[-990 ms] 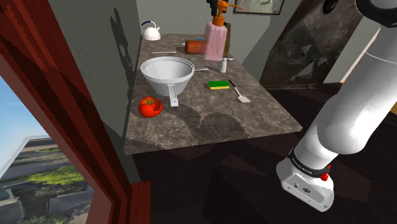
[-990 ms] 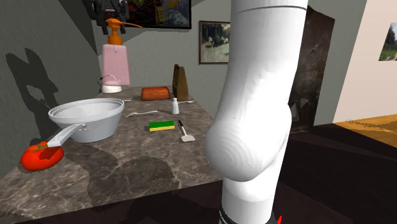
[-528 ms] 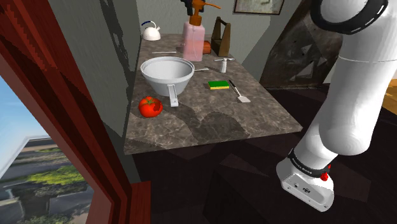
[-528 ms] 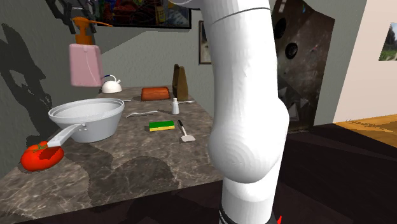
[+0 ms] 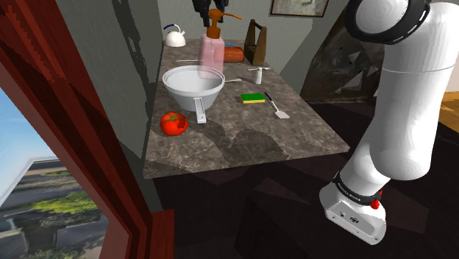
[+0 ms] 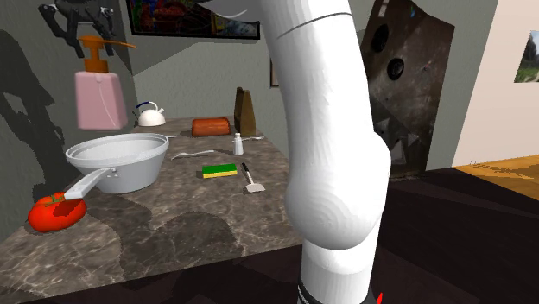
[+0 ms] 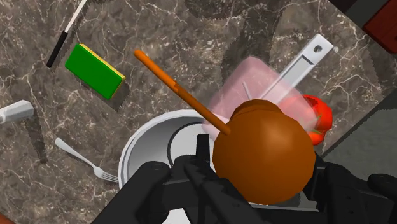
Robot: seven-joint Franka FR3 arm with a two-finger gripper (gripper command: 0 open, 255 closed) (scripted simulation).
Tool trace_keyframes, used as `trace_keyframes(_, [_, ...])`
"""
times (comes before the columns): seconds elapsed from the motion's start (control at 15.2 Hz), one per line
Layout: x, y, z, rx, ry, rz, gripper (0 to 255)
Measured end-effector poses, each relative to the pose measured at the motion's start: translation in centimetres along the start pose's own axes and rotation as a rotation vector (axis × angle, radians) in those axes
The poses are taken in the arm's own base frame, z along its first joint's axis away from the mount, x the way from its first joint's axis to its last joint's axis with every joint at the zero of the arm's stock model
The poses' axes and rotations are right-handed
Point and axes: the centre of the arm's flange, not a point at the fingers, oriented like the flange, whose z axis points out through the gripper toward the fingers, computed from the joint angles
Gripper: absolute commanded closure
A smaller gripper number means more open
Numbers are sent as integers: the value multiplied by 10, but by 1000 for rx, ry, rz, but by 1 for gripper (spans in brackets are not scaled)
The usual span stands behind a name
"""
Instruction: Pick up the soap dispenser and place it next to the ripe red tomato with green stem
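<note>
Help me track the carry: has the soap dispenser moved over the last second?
Yes. In the shoulder view the soap dispenser, held by the gripper, has shifted left, from right of the white pan to over its far rim.

**A:** We're in a home kitchen, folks. Look at that dark marbled tabletop running along the grey wall.

**B:** And it's laid out for cooking: a white saucepan with a long handle, a white kettle at the far end, a spatula, a fork.

**A:** There's a green-and-yellow sponge too, a small shaker, and a red tomato just beside the pan's handle.

**B:** Domestic touches all round: framed pictures on the walls, a red-framed window looking onto greenery and sky, and wood flooring at the second exterior view's right.
</note>
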Motion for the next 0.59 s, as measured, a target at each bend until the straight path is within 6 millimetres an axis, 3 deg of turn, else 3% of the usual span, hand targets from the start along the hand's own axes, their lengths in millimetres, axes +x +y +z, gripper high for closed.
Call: trace_keyframes(0.59, [1, -7, 46, 0, 0, 0, 255])
